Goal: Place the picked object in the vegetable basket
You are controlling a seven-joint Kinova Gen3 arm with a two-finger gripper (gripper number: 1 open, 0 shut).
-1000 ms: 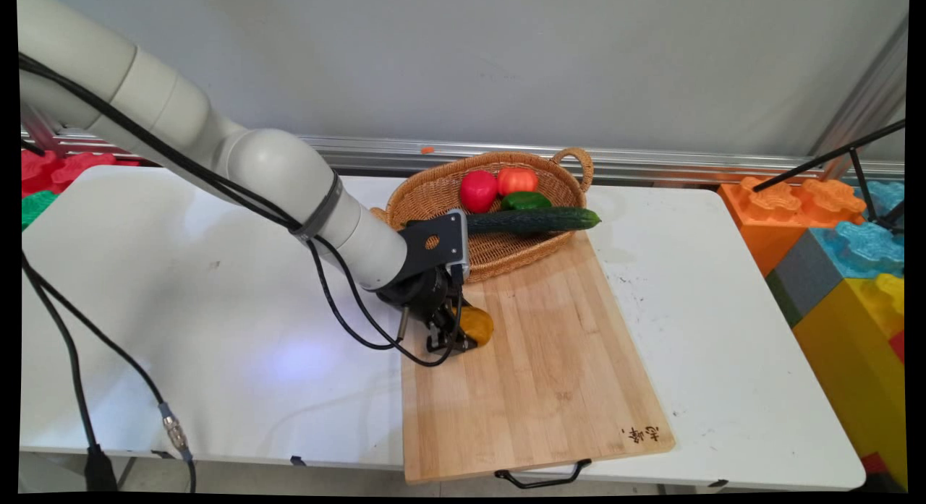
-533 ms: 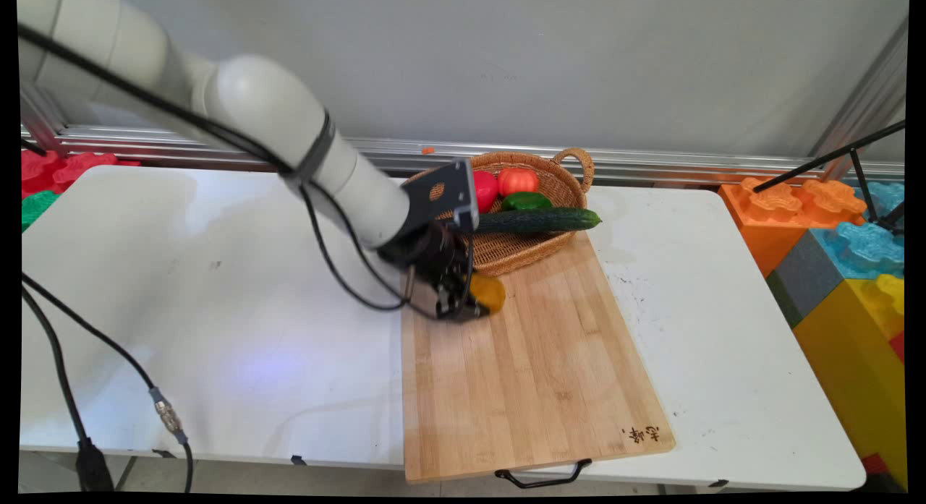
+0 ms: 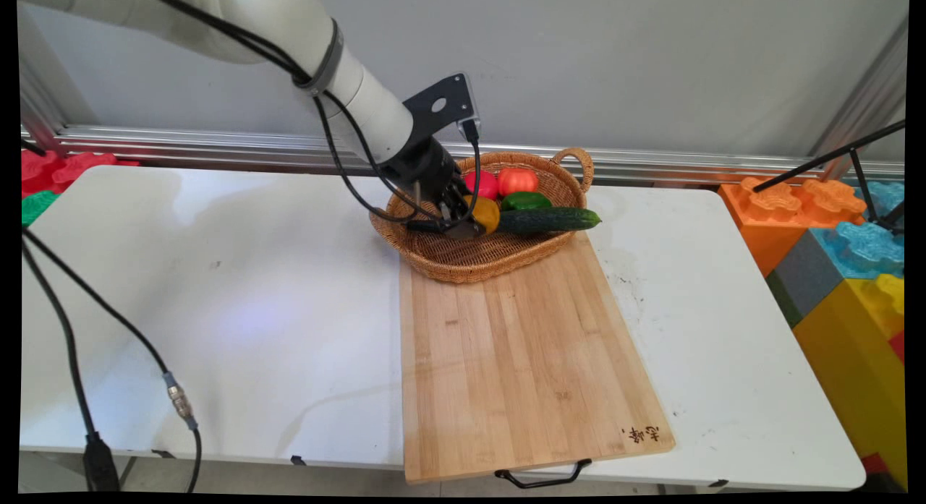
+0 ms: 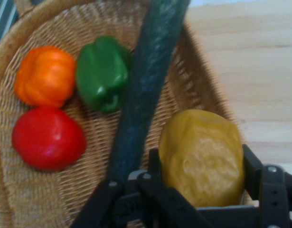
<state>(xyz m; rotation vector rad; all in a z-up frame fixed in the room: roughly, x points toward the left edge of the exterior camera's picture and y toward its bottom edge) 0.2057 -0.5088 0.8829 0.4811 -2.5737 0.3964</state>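
Note:
My gripper (image 3: 470, 218) (image 4: 202, 166) is shut on a yellow-orange pepper (image 3: 485, 213) (image 4: 202, 156) and holds it in the air over the wicker basket (image 3: 463, 262) (image 4: 36, 142). In the basket lie a red pepper (image 3: 479, 184) (image 4: 47, 137), an orange pepper (image 3: 516, 179) (image 4: 45, 76), a green pepper (image 3: 526, 200) (image 4: 102, 72) and a long dark cucumber (image 3: 553, 219) (image 4: 146, 80) that sticks out over the rim. The held pepper hangs just beside the cucumber's near end.
A wooden cutting board (image 3: 528, 359) (image 4: 245, 61) lies in front of the basket, its far end under the basket's rim. Large coloured toy blocks (image 3: 846, 258) stand at the table's right end. Black cables (image 3: 72, 345) hang at the left.
The gripper has lifted the yellow-orange pepper off the cutting board's far left corner and carried it up and back, over the basket.

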